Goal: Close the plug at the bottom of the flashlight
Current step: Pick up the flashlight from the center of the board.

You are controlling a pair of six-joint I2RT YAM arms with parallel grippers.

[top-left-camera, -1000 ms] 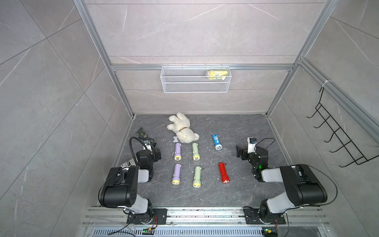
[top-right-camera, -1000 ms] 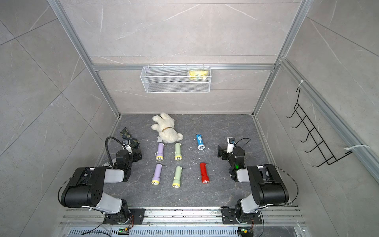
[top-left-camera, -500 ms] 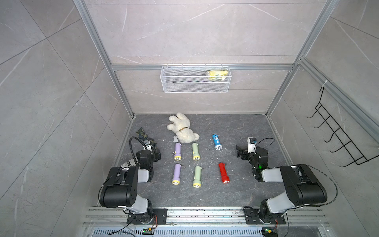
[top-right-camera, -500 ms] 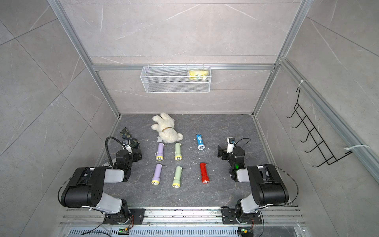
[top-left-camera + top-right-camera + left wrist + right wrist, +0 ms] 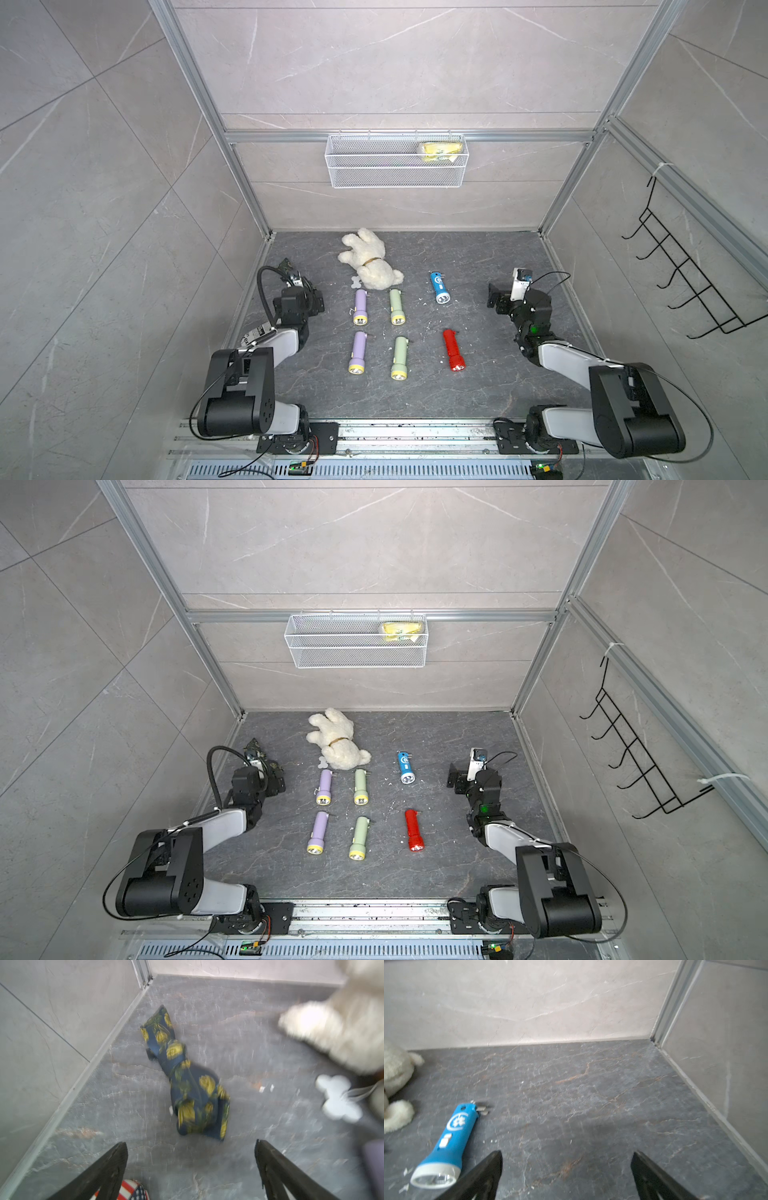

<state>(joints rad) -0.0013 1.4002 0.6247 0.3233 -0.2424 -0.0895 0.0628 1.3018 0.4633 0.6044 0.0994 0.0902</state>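
Dark stone floor [image 5: 591, 1095]: the blue flashlight [image 5: 446, 1142], plug prongs folded out, lies near the right gripper [image 5: 566, 1152], spread wide and empty like the left gripper [image 5: 190, 1142]. Approach not begun; next, reach for the back purple flashlight with the left gripper.

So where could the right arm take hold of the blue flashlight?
Probably mid-barrel on the blue flashlight, coming from above with the jaws across its narrow width. It lies flat on the floor, so both long sides are exposed. Its plug prongs stick out at the tail, and that end should be left clear. The open right gripper is nearest.
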